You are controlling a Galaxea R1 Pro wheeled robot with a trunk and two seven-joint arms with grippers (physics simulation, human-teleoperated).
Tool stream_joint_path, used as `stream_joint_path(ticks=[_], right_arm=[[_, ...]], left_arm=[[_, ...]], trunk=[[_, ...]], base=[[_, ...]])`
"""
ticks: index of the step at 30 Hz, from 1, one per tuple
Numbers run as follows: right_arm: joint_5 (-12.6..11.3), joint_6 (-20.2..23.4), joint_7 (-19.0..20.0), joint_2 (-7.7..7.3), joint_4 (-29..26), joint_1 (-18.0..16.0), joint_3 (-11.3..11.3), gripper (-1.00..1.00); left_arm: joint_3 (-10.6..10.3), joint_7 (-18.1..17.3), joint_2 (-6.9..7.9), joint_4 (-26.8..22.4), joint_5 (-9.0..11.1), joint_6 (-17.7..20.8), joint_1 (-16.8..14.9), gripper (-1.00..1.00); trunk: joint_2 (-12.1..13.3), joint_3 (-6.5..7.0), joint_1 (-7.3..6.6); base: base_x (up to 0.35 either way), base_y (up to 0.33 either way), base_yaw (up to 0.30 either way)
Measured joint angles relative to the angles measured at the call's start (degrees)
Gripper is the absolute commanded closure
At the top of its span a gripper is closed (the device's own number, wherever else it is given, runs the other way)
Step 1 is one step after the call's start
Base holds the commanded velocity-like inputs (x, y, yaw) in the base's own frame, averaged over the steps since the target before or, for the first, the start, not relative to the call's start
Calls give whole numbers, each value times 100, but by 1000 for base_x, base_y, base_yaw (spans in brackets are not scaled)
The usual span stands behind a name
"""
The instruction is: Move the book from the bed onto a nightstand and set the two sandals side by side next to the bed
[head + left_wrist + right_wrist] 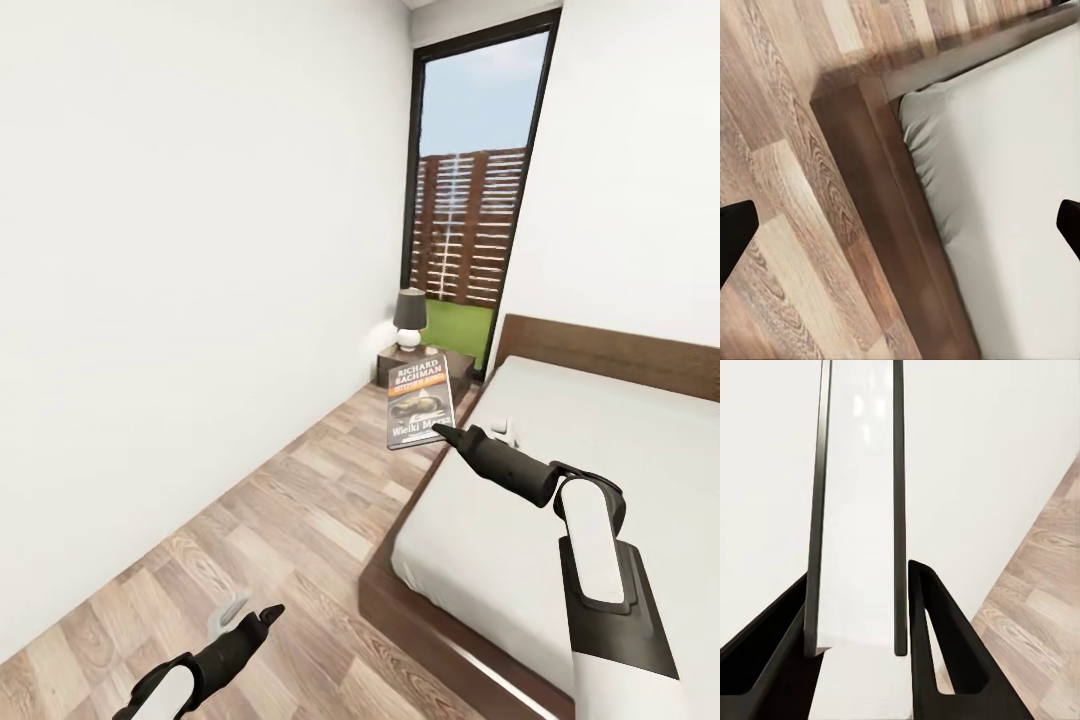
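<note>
We pinch the book [420, 402] in our right gripper [443, 432], holding it out toward the nightstand [428, 366] so it can land there. Our left gripper [250, 620] hangs spread and idle by the bed [600, 440].

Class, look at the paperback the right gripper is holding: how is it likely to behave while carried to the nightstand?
The book is thick and pinched at one lower edge by the right gripper, so it probably has some weight. In the right wrist view it stands straight between the fingers, so it seems fairly stiff. Held so near its edge, it might swing or slip.
</note>
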Motion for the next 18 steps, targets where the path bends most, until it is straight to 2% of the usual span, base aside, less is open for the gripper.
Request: stream_joint_path(ticks=[18], right_arm=[[-5,-6,12,0,-3,0,0,100]], left_arm=[[0,8,0,0,-1,0,0,-100]], trunk=[[0,0,0]], base=[[183,287,-34]])
